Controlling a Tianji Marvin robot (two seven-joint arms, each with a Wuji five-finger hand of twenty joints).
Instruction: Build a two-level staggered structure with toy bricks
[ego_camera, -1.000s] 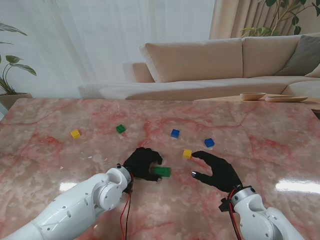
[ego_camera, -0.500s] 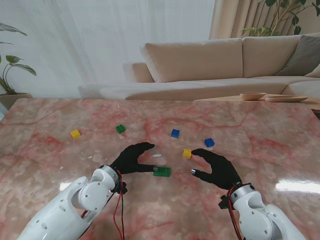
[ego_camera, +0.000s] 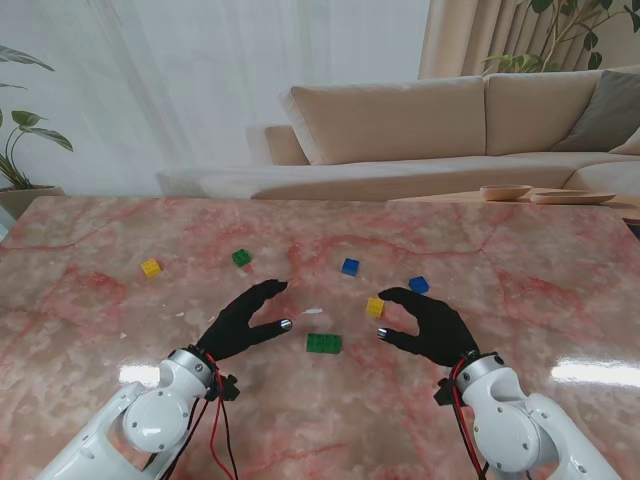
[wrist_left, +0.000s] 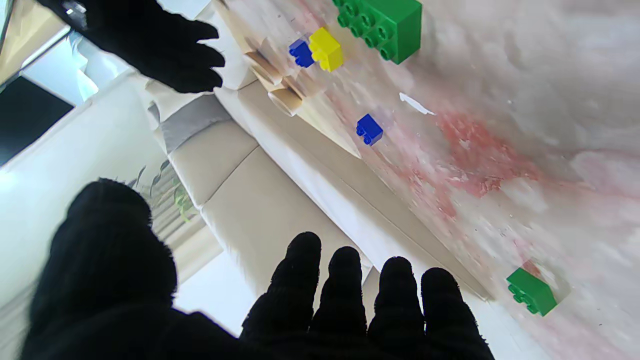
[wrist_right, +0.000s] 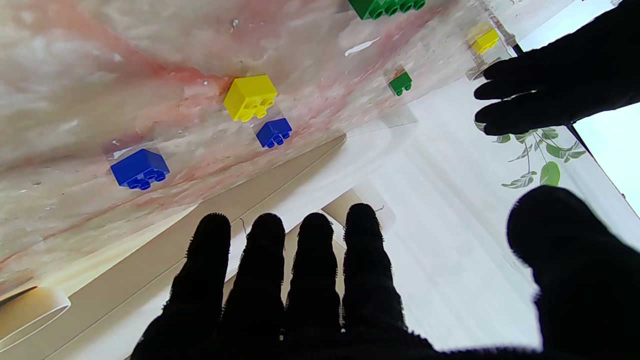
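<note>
On the pink marble bench (ego_camera: 90, 300), between the two arms, lies the long green brick (ego_camera: 323, 343), flat and with its studs up. No finger touches it. The left robot hand (ego_camera: 243, 320) hovers just beside it on the left, released, with fingers spread and thumb apart, and it holds nothing. The right robot hand (ego_camera: 428, 325) is on the other side, also released, its fingers gently curved. Close to its fingertips sits a small yellow brick (ego_camera: 374, 307); from the stand view I cannot tell if they touch it, but in the right wrist view the yellow brick stands free on the bench, apart from the fingers (wrist_right: 310, 270).

Farther from me, a small blue brick (ego_camera: 418, 285) lies near the right robot hand, and a second blue brick (ego_camera: 349, 266) lies more to the middle. A small green brick (ego_camera: 241, 257) is farther away on the left side, and another yellow brick (ego_camera: 150, 267) lies well apart, still more to the left. All bricks lie single on the bench; none is stacked on another. A small white scrap (ego_camera: 313, 311) lies between the long green brick and the second blue brick.
</note>
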